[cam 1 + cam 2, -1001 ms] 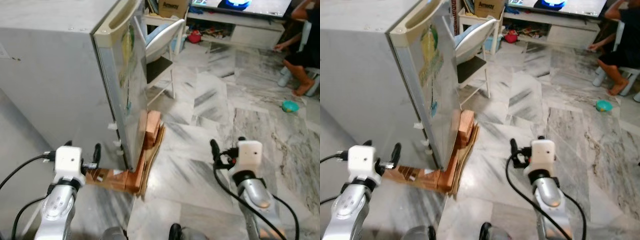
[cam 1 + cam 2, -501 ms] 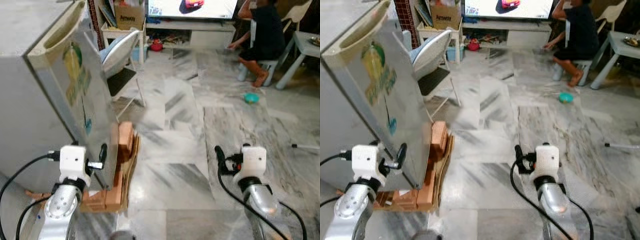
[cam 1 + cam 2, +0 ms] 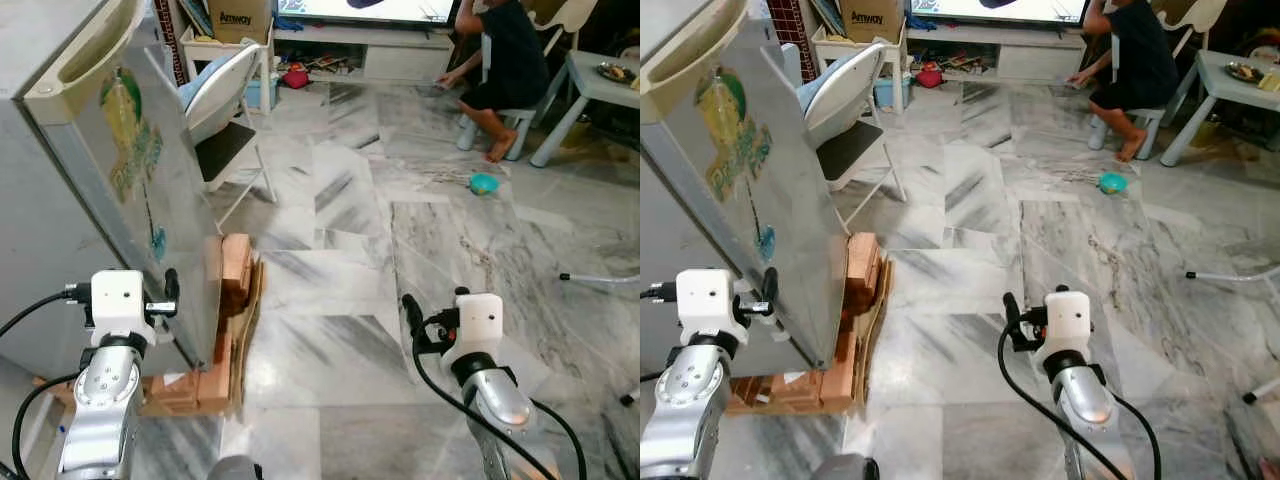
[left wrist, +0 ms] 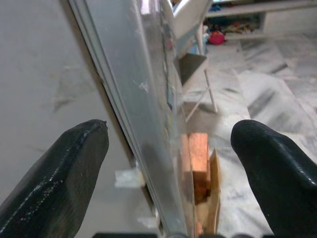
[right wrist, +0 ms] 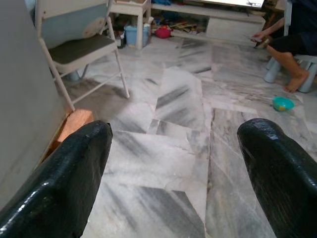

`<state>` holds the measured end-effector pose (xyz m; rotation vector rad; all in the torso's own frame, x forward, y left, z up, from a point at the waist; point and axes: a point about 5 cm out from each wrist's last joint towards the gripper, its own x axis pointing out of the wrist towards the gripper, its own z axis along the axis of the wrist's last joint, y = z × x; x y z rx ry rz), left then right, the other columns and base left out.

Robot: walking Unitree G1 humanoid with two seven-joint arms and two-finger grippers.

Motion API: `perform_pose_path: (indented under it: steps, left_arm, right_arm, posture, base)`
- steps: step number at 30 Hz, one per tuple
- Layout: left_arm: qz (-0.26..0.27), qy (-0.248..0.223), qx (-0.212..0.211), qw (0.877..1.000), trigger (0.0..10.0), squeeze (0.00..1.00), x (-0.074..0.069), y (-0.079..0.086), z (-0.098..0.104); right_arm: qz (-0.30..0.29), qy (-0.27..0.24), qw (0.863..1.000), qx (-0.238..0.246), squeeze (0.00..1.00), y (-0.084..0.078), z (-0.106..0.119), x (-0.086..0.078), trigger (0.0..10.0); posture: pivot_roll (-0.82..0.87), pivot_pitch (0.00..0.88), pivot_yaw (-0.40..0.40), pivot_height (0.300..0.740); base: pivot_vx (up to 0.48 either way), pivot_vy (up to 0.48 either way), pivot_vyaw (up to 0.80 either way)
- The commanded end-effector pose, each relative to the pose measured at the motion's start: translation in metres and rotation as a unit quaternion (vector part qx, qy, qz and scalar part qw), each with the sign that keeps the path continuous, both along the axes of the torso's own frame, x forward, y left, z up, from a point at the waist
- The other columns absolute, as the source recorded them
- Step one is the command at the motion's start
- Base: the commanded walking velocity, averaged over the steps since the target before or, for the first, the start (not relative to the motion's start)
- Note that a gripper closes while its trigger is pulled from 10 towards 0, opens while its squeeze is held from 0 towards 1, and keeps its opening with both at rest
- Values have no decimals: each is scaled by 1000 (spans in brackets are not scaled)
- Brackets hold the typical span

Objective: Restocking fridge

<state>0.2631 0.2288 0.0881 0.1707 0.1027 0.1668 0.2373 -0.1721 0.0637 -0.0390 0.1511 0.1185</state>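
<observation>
Here the grey metal fridge [image 3: 70,190] stands at the robot's left, its door with the green-and-yellow sticker [image 3: 150,180] shut or nearly so. It rests on a stack of orange-brown wooden blocks and flattened cardboard [image 3: 225,310], seemingly to keep its base off the floor. The left claw [image 3: 170,290] is raised close beside the lower front edge of that door; in the left wrist view its fingers [image 4: 54,178] stand wide apart with the door's edge running between them, likely lined up to hook the edge and pull it open. It holds nothing. The right claw [image 3: 410,315] hovers over the grey-veined marble floor [image 3: 360,220], its fingers [image 5: 59,173] wide and empty too, probably kept clear until the door swings.

Beyond the fridge a white folding chair [image 3: 230,110] faces outward. Farther off, a person in dark clothes [image 3: 500,60] sits on a low stool, with a small teal bowl [image 3: 484,183] on the floor nearby.
</observation>
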Motion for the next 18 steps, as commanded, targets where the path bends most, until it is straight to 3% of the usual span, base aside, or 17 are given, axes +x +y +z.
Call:
perform_pose_path:
  steps: [1,3,11,18]
  left_arm:
    - [5,6,7,1000,10000,0,7,3,-1]
    - [1,6,3,1000,10000,0,13,2,0]
    - [-13,1,6,1000,10000,0,30,-4,2]
    - [-50,-4,-3,999,10000,0,58,-13,10]
  right_arm:
    - [0,-15,1000,1,0,0,7,2,10000]
    - [-1,-14,1000,-1,0,0,7,1,10000]
    - [-3,-4,1000,3,0,-2,5,-3,10000]
    - [3,3,1000,3,0,0,4,-4,10000]
  posture:
    - [42,75,-43,740]
    - [40,77,-42,740]
    - [29,94,-51,740]
    - [19,98,-53,740]
  base:
    - [0,0,744]
    - [0,0,650]
    - [0,0,0]
    - [0,0,0]
